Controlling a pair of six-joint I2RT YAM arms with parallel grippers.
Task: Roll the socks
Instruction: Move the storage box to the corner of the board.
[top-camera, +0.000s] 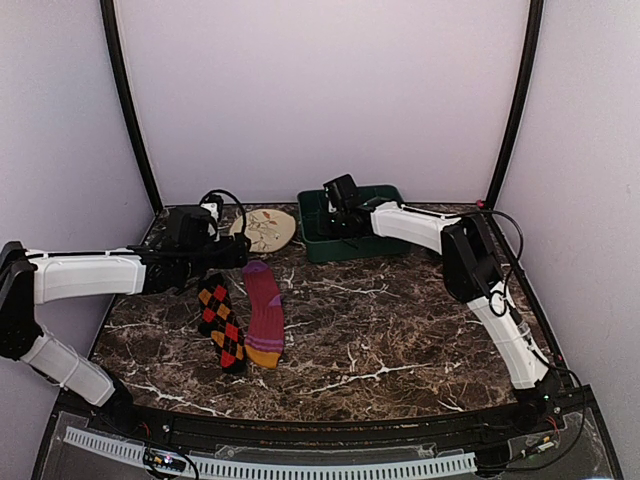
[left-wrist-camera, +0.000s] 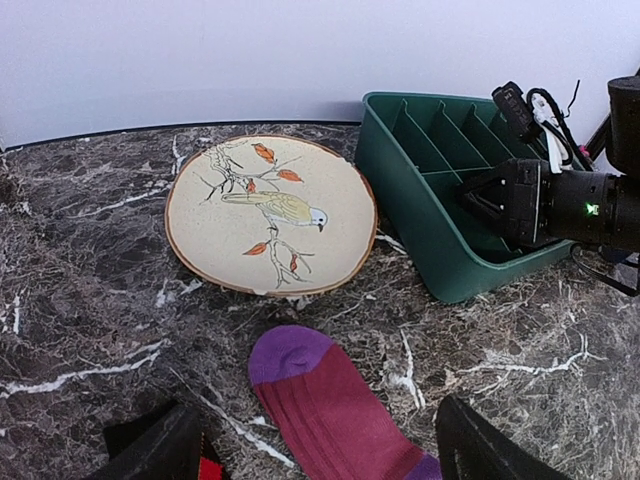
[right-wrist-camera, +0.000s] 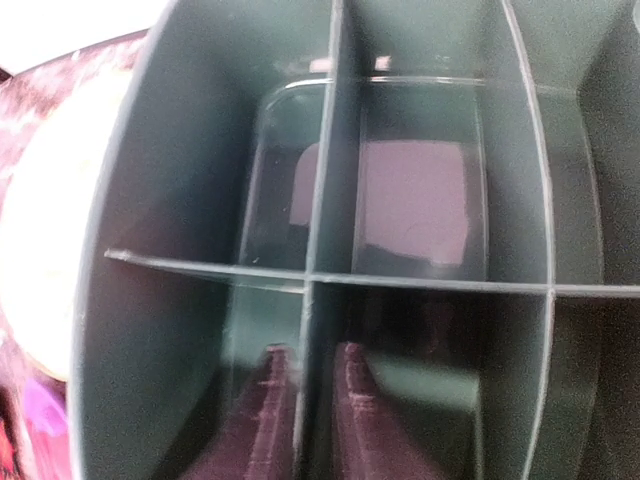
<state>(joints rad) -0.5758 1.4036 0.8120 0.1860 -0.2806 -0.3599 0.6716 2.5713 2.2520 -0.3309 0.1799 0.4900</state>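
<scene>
A magenta sock with a purple toe and orange cuff (top-camera: 265, 312) lies flat on the marble table, toe toward the back. A black, red and yellow argyle sock (top-camera: 221, 322) lies beside it on its left. My left gripper (top-camera: 238, 252) is open and empty, low over the socks' toe ends. In the left wrist view (left-wrist-camera: 312, 410) its fingers stand either side of the magenta sock (left-wrist-camera: 330, 415), with a red corner of the argyle sock (left-wrist-camera: 207, 468) by the left finger. My right gripper (top-camera: 338, 208) is inside the green bin (top-camera: 375, 243), fingers slightly open astride a divider (right-wrist-camera: 312, 355).
A round plate with a bird picture (top-camera: 265, 228) lies behind the socks, left of the bin, and also shows in the left wrist view (left-wrist-camera: 270, 212). The green bin (left-wrist-camera: 440, 255) has several compartments. Curtain walls enclose the table.
</scene>
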